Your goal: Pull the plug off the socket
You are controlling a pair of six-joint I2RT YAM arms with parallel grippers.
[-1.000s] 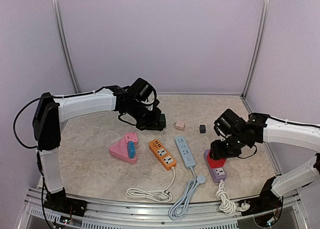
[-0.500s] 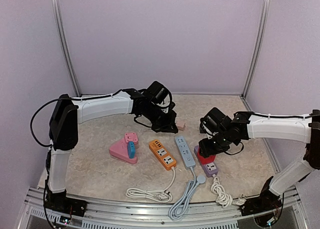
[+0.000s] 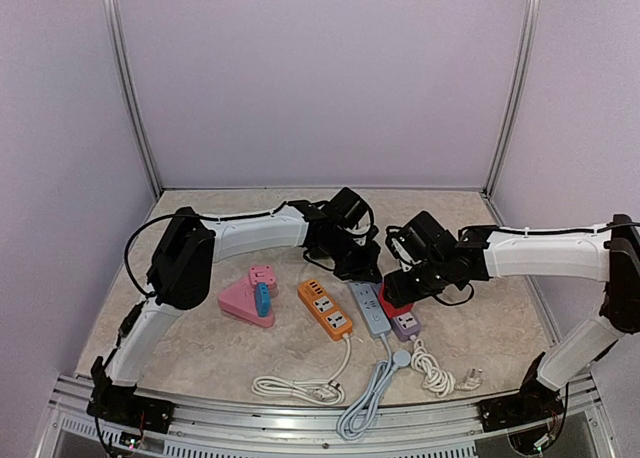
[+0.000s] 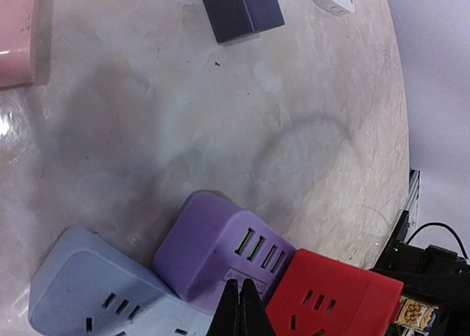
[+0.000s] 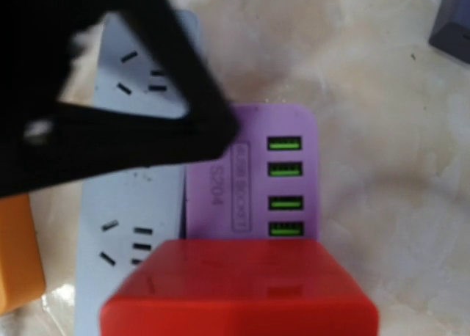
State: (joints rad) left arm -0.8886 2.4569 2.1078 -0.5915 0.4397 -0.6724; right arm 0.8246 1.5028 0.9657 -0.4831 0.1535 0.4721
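Walls (image 3: 320, 78): lilac panels enclosing a marbled beige worktop (image 3: 200, 268).
Socket (image 3: 407, 325): purple, lying against a blue strip (image 3: 368, 310), centre-right.
Plug (image 3: 392, 301): red, sitting in the socket, pins hidden.
Right tool (image 3: 400, 283): pinching the plug, with its fingers falling outside its own camera's view.
Left tool (image 4: 240, 307): tips pressing together over the socket; contact unclear.

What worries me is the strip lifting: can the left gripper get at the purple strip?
Probably yes: the shut left gripper is right at the purple strip, beside the red plug, with nothing in between.
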